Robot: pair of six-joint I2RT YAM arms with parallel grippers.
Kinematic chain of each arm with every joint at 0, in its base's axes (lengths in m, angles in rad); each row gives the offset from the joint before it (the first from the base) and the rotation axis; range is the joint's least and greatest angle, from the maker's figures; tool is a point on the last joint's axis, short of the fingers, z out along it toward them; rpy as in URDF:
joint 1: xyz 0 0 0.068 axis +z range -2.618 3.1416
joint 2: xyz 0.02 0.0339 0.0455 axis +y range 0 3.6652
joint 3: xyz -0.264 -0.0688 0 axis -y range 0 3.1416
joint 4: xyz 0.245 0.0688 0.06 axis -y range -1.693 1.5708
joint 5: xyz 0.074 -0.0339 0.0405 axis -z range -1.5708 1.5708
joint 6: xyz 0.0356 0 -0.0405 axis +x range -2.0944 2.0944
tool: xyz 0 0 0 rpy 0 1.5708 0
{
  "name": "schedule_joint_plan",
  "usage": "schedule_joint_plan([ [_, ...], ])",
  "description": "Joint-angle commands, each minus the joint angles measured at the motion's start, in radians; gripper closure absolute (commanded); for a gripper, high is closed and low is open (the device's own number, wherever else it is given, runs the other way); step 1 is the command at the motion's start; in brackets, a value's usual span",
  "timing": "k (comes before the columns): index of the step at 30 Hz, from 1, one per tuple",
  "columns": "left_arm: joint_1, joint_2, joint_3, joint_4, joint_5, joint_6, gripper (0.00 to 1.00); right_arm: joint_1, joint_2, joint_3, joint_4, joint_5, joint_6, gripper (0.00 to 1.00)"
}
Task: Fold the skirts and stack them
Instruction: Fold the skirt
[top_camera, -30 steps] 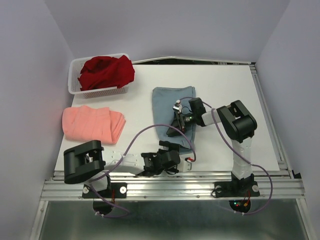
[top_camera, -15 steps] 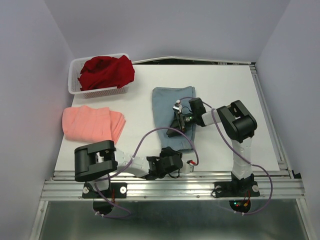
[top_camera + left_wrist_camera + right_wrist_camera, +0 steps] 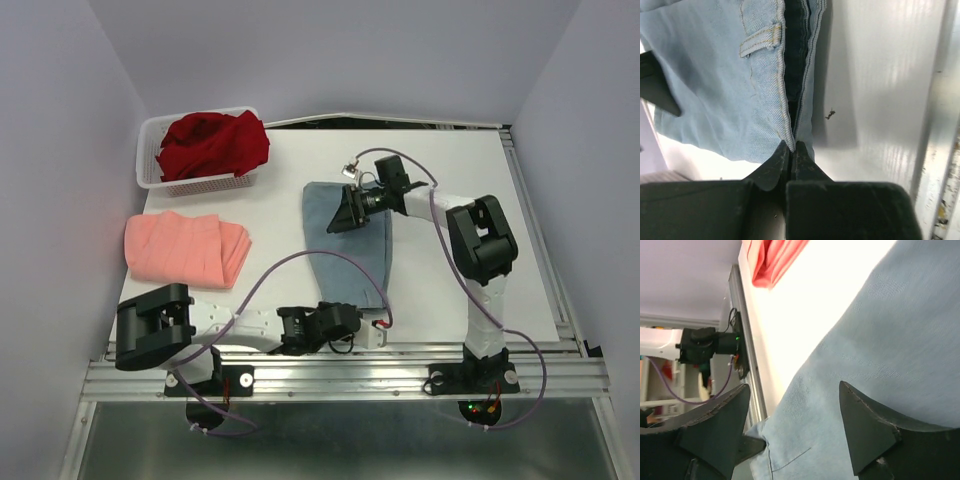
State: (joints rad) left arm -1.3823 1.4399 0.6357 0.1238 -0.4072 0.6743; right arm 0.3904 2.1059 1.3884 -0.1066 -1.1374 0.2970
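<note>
Top view: blue-grey skirt [image 3: 350,255] lies lengthwise mid-counter, drawn long between the two arms. Left pincer [image 3: 335,322] sits at the skirt's near end, right by the front rail. Right pincer [image 3: 345,212] is over the far end. My read: near end is pinned so the cloth can be flattened or folded along its length. Salmon-pink skirt [image 3: 185,250] lies folded at the left of the counter [image 3: 470,200], well apart. Dark red skirt [image 3: 215,142] is still heaped in the white basket [image 3: 148,172] at the far left corner, not yet handled. Bare counter to the right of the blue-grey skirt and beyond it gives room to swing. The near side is tight against the rail.

Left wrist: pincer clamped narrow on the skirt's doubled edge, seams meeting right at the tips. A belt loop [image 3: 760,42] shows, so this is likely the waistband end. Bare counter runs alongside.

Right wrist: pincer spread wide, nothing between the fingers [image 3: 870,430], cloth spread flat below them. Can't tell if the tips touch it. Pink skirt shows at the top edge, and the counter's front rail [image 3: 747,370] runs at left. Looks ready to pick a grip point.
</note>
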Motion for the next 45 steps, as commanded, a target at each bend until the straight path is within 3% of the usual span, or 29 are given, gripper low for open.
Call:
schedule_joint_plan([
  [1,-0.011,-0.058,0.085,-0.122,0.117,-0.068,1.00,-0.022,0.000,0.165,-0.172,0.060,-0.156,0.22],
  [7,-0.011,-0.099,0.191,-0.309,0.226,-0.113,1.00,-0.044,0.115,0.328,-0.203,0.131,-0.208,0.19],
  [14,0.005,-0.139,0.297,-0.409,0.343,-0.114,1.00,-0.062,0.235,0.439,-0.268,0.206,-0.344,0.19],
  [23,0.118,-0.159,0.430,-0.507,0.469,-0.154,1.00,-0.062,0.194,0.239,-0.306,0.102,-0.401,0.38],
  [36,0.281,-0.135,0.527,-0.517,0.502,-0.117,1.00,0.018,-0.047,-0.147,-0.214,0.016,-0.366,0.39],
  [40,0.296,-0.116,0.539,-0.503,0.518,-0.093,1.00,0.030,-0.098,-0.140,-0.217,-0.009,-0.319,0.34],
  [45,0.295,-0.128,0.521,-0.520,0.573,-0.087,1.00,-0.014,-0.107,0.018,-0.232,0.013,-0.237,0.25],
])
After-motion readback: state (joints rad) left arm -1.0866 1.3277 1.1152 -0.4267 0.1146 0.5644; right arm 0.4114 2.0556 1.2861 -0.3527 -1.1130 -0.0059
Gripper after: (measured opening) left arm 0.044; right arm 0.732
